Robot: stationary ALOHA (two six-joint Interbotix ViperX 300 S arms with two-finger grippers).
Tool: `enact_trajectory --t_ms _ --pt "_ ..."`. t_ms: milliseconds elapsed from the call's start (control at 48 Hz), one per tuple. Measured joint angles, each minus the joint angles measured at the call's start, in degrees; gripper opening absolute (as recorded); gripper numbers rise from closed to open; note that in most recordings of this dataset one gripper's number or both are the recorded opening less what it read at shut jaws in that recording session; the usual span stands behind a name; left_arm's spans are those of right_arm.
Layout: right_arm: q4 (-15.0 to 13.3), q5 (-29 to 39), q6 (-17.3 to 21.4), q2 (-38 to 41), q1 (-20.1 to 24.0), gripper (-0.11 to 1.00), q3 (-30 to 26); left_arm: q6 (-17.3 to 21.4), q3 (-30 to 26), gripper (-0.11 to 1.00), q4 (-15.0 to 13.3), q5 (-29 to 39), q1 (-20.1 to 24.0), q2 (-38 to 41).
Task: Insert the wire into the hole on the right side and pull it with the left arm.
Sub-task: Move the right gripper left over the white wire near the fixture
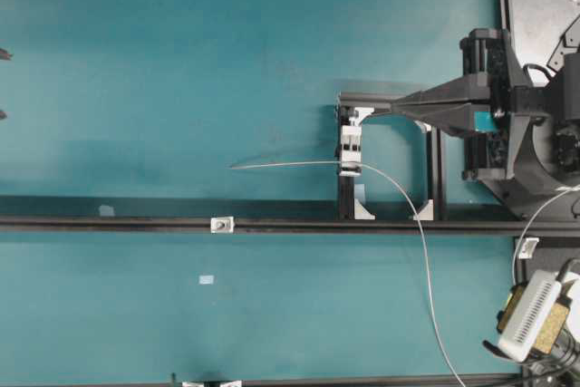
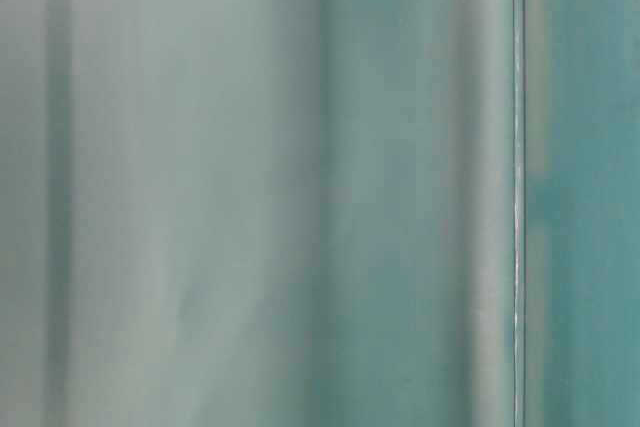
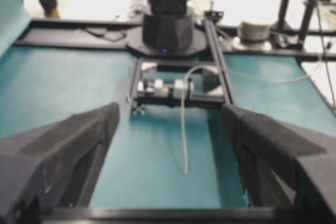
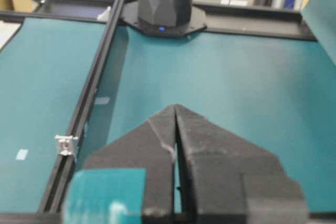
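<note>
Lying mid-frame on the counter, the wire passes through the white clip block. Right tool, centre right, is together; left tool stands apart, bottom of its wrist view.

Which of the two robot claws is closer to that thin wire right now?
The right. The right gripper hovers well above the table, off to the side of the clip block that holds the wire. The left gripper sits at the far left edge, well away from the wire's tip.
</note>
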Motion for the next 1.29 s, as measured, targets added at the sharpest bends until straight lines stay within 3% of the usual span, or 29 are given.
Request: enact_trajectory --t_ms 42,167,208,854,1291 --pt "0.0 -0.1 0.3 0.1 0.0 0.24 0.2 0.0 0.1 0.83 0.0 0.0 -0.1 0.2" --pt "0.1 -0.2 0.3 0.8 0.0 0.60 0.3 0.0 0.1 0.84 0.0 0.0 0.0 1.1" --pt "0.0 -0.4 0.3 1.2 0.0 0.64 0.3 0.0 0.1 0.84 0.0 0.0 -0.1 1.6" --pt "0.1 -4.3 0.7 15.1 0.0 0.64 -0.3 -0.2 0.0 0.91 -0.1 0.0 0.0 12.8" --pt "0.0 -4.2 4.0 27.2 0.0 0.64 -4.0 -1.4 0.0 0.91 -0.2 -0.1 -0.1 18.8"
